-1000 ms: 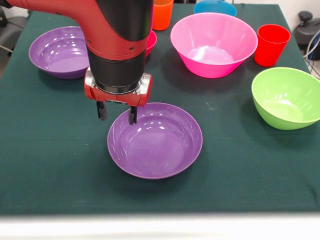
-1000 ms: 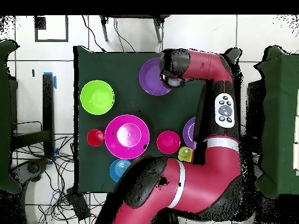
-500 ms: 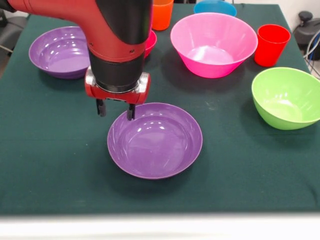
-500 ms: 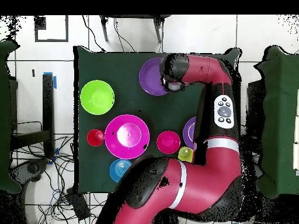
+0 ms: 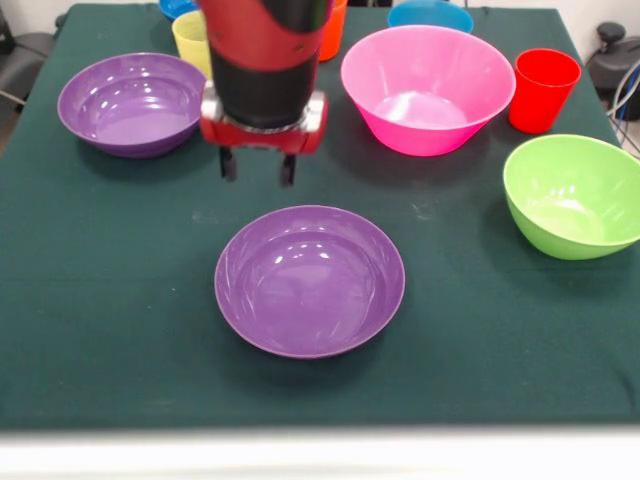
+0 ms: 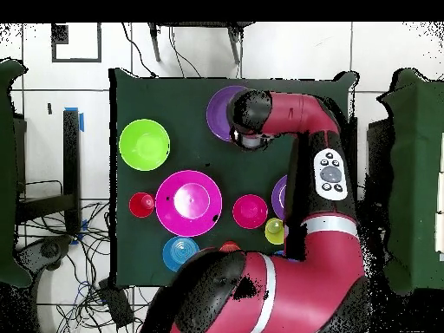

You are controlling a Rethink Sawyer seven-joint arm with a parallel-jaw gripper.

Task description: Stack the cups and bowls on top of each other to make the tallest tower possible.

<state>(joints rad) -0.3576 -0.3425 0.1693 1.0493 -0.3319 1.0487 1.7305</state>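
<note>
Behind the arm (image 5: 265,50) you lose most of the orange cup (image 5: 333,30); yellow cup (image 5: 190,40) partly cut. Near purple bowl (image 5: 310,280) sits mouth-up, front centre of the table (image 5: 100,300). Gripper (image 5: 258,168) hangs above its far rim, fingers apart, empty.

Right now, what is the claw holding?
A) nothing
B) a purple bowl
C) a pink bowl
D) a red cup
A: the claw hangs open and empty above the cloth, just behind the near purple bowl, touching none of the bowls or cups.
</note>
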